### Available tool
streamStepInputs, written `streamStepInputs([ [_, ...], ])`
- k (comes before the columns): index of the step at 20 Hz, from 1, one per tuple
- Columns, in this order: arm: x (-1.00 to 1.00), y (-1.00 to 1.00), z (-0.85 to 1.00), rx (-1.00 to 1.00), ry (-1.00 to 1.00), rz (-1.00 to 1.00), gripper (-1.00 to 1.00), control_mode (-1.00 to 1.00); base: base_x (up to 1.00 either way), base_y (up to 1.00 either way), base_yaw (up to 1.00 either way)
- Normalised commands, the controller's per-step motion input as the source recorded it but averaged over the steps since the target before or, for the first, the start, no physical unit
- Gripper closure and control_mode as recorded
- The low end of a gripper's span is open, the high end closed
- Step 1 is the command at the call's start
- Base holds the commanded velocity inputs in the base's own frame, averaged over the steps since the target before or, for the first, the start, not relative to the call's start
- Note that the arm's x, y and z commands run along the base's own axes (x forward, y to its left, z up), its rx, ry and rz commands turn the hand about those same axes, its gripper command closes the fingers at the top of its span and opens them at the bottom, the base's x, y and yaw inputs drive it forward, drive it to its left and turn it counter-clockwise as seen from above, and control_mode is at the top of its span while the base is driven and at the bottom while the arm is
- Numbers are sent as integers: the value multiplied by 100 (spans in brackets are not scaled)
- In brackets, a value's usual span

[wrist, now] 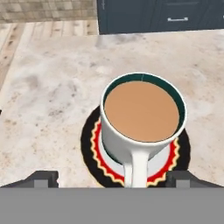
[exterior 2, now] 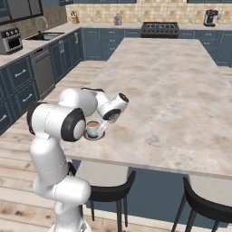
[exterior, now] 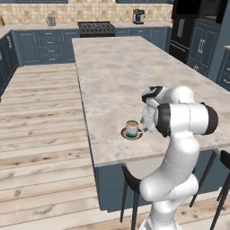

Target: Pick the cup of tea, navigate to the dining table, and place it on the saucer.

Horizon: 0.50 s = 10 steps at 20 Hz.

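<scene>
- The cup of tea [wrist: 142, 127] stands upright on the saucer [wrist: 89, 144], its long axis vertical and its mouth facing straight up, full of light brown tea.
- In the hand view the cup sits centre-right of the frame; its white handle [wrist: 133, 168] points down toward the bottom edge, between the two dark fingertips [wrist: 41, 178] (the other tip shows at lower right).
- The gripper [wrist: 116, 180] is spread wide: a tip lies well off to each side of the handle, and neither touches the cup.
- The saucer shows a black outer ring, a red and yellow zigzag band and a pale centre under the cup; it lies flat on the desk [wrist: 48, 87].
- In the left base view the cup of tea [exterior: 131, 128] on its saucer [exterior: 126, 134] is just right of frame centre, near the desk's [exterior: 117, 67] near left corner, with the gripper's white hand [exterior: 148, 117] just beside it on the right.
- In the right base view the cup [exterior 2: 92, 128] and saucer [exterior 2: 97, 136] sit left of centre, close to the desk's [exterior 2: 172, 81] near edge, partly hidden by the arm's elbow (the teal base band is hard to make out here).
- The desk's long axis runs from the lower frame up toward the stove [exterior: 96, 28] at upper centre.
- Dark stools [exterior 2: 111, 190] stand under the near edge.
</scene>
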Motion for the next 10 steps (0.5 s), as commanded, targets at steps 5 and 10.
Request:
streamStepInputs([
  [5,-57,0,77,-1,1,9,-100,-100,0,0,0],
  [10,-86,14,47,-7,0,-17,-100,-100,0,0,0],
])
